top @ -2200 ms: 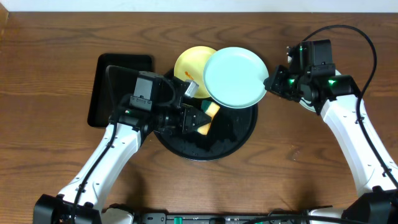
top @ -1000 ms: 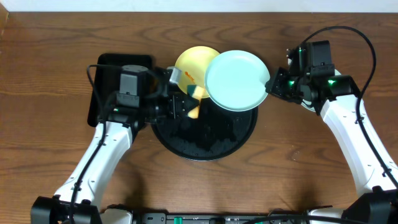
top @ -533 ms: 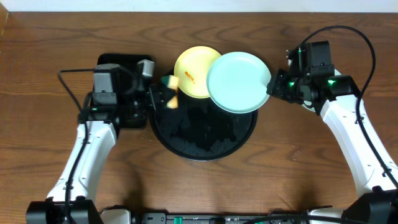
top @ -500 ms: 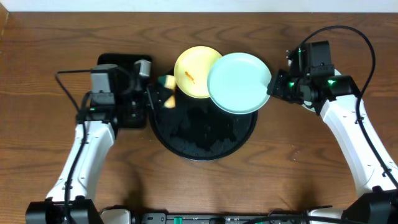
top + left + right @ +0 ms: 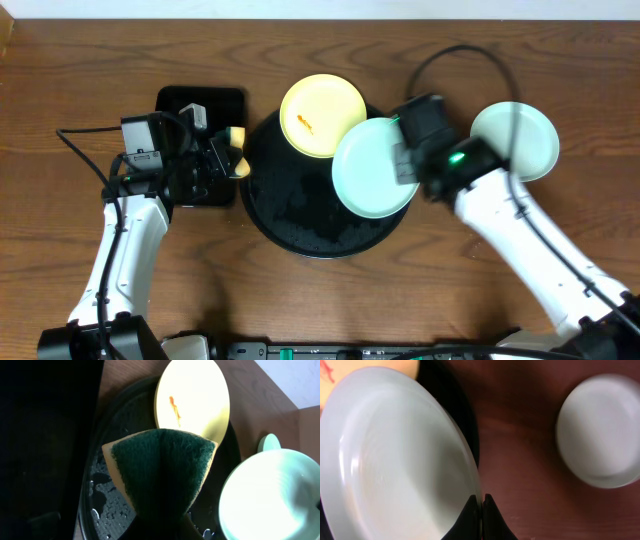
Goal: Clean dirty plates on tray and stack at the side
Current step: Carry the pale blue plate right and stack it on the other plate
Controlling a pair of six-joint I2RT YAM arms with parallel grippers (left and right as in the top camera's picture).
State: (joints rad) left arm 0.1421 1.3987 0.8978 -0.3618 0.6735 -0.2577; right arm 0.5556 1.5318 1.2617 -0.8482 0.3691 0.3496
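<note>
The round black tray (image 5: 300,215) is in the middle. The pale yellow plate (image 5: 322,115), with an orange smear, rests on its far rim. My right gripper (image 5: 408,165) is shut on the right rim of a mint-blue plate (image 5: 370,170), tilted over the tray's right side. The right wrist view shows the fingers (image 5: 481,505) pinching that rim (image 5: 395,455). A second mint-blue plate (image 5: 515,140) lies on the brown table to the right. My left gripper (image 5: 225,155) is shut on a yellow-and-green sponge (image 5: 160,470) by the tray's left edge.
A smaller rectangular black tray (image 5: 200,105) sits at the left under my left wrist. The brown wood tabletop (image 5: 480,280) surrounds both trays. The left arm's cable (image 5: 75,135) loops out to the left.
My left gripper carried the sponge left, off the round tray toward the rectangular tray. My right gripper turned by the round tray's right side; a mint-blue plate now lies on the table at right.
</note>
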